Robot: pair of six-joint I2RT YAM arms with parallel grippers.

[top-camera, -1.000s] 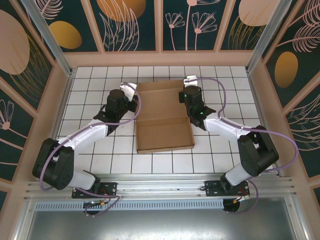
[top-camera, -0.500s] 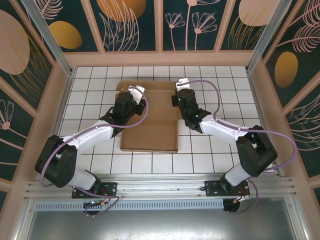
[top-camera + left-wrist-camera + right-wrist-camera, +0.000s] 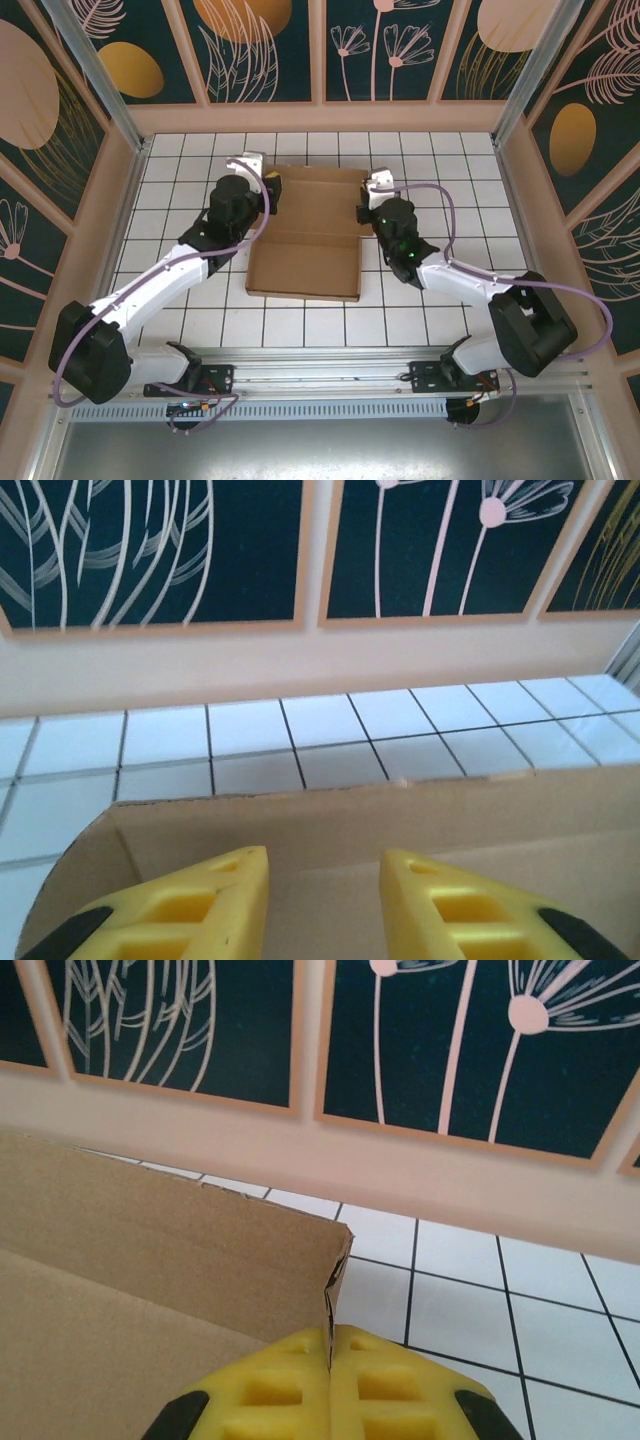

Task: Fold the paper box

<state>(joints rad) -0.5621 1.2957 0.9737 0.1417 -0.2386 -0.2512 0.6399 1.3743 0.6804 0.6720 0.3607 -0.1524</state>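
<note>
Right tool (image 3: pixel 330 1348) clamped on paper box (image 3: pixel 305 250) at 2 o'clock corner, steadying it, I judge; left tool (image 3: pixel 325 880) apart, facing 10 o'clock wall.

A white-tiled counter (image 3: pixel 440 160) with dark grid lines lies mid-frame in the top view. Pale wood-framed walls (image 3: pixel 120 200) surround it, set with dark teal panels (image 3: pixel 265 50) of peach plant drawings. An aluminium rail (image 3: pixel 320 365) crosses the bottom.
</note>
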